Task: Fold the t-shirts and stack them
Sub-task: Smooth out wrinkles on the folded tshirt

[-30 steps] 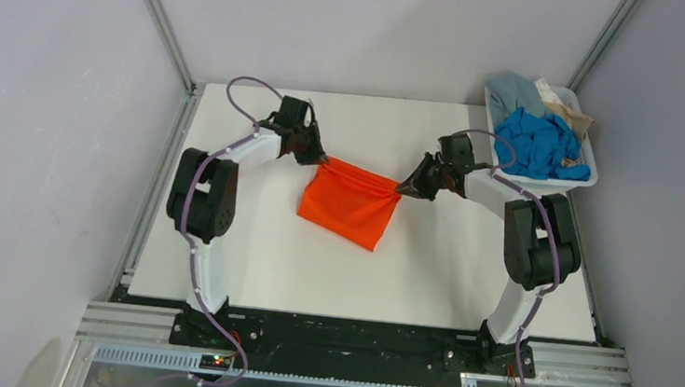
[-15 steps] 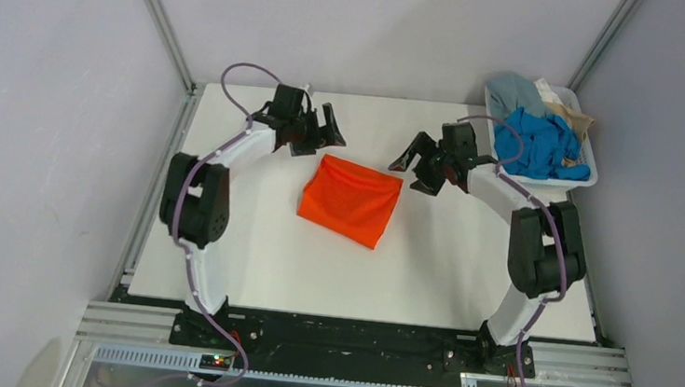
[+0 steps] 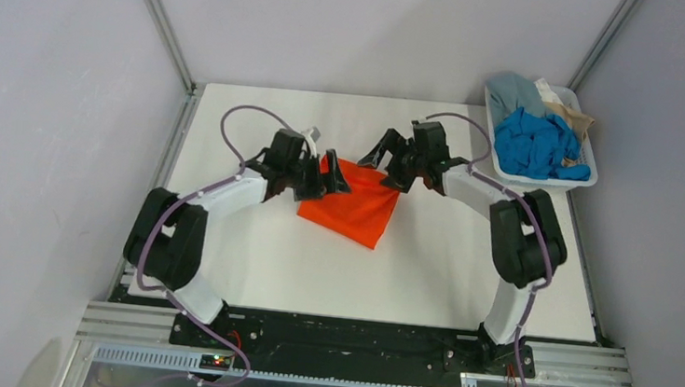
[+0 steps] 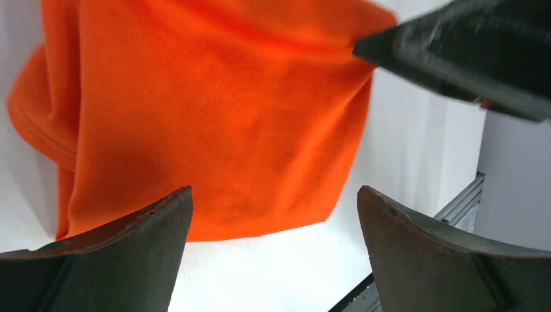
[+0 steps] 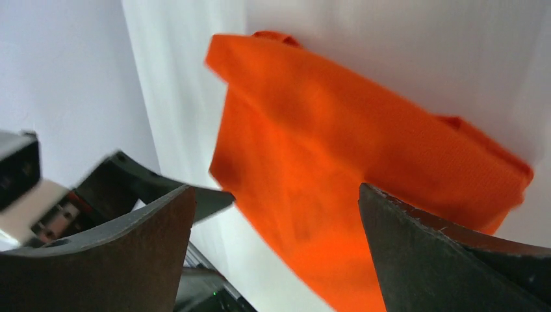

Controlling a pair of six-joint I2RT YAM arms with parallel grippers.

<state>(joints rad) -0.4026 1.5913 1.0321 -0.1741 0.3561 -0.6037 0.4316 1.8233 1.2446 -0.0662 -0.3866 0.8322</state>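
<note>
The orange t-shirt (image 3: 353,208) lies folded into a rough square at the middle of the white table (image 3: 268,253). My left gripper (image 3: 329,175) hangs open over the shirt's far left corner, nothing between its fingers. Open too, my right gripper (image 3: 384,160) hovers above the far edge, close to the left one. The left wrist view looks down on the orange t-shirt (image 4: 214,117) beyond the open left gripper (image 4: 274,190). In the right wrist view the orange t-shirt (image 5: 364,162) lies below the open right gripper (image 5: 276,187). More t-shirts, bright blue (image 3: 535,140), grey-blue (image 3: 513,89) and beige (image 3: 566,108), are heaped in the basket.
The white plastic basket (image 3: 545,184) stands at the table's far right corner. Metal frame posts and grey walls close in the table on three sides. A finger of the right gripper (image 4: 468,52) crosses the left wrist view.
Both grippers have let go of the orange shirt's far corners and opened. They lifted off, then came back in over its far edge. The shirt now lies flat.
</note>
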